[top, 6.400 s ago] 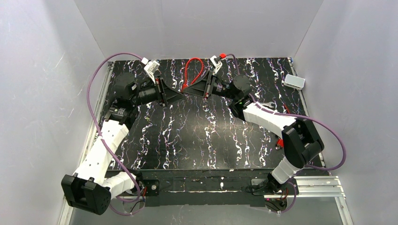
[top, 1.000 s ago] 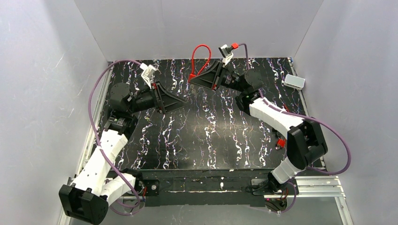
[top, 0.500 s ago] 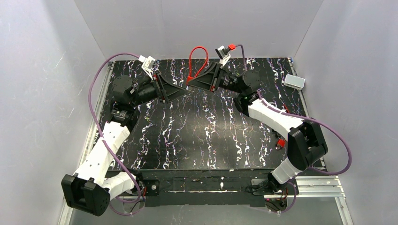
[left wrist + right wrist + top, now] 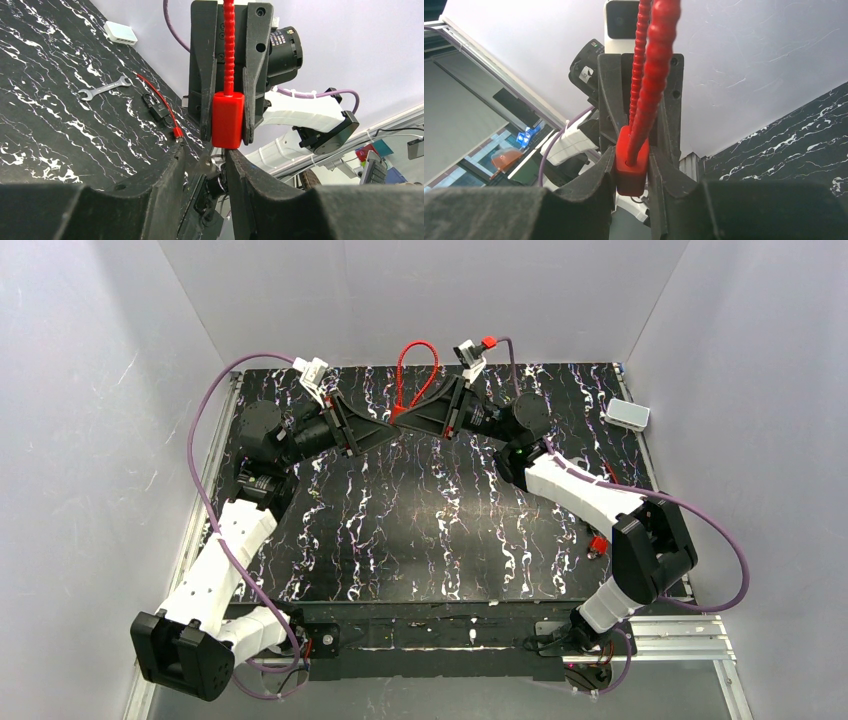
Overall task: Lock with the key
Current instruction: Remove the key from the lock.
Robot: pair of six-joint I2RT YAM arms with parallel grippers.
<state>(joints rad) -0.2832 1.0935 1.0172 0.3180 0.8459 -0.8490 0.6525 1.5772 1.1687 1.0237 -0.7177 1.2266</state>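
The right gripper [image 4: 631, 162] was clamped on the red body of the lock [image 4: 227, 119], held in the air over the far middle of the table [image 4: 420, 530] — its ribbed cable looping upward. The left gripper [image 4: 204, 154] faced it, tips just beside the body, jaws narrowly apart — whether they held anything could not be told.

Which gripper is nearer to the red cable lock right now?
Right. The right gripper is clamped on the red cable lock at its body. The left gripper faces it, tips right at the body's end, contact unclear.
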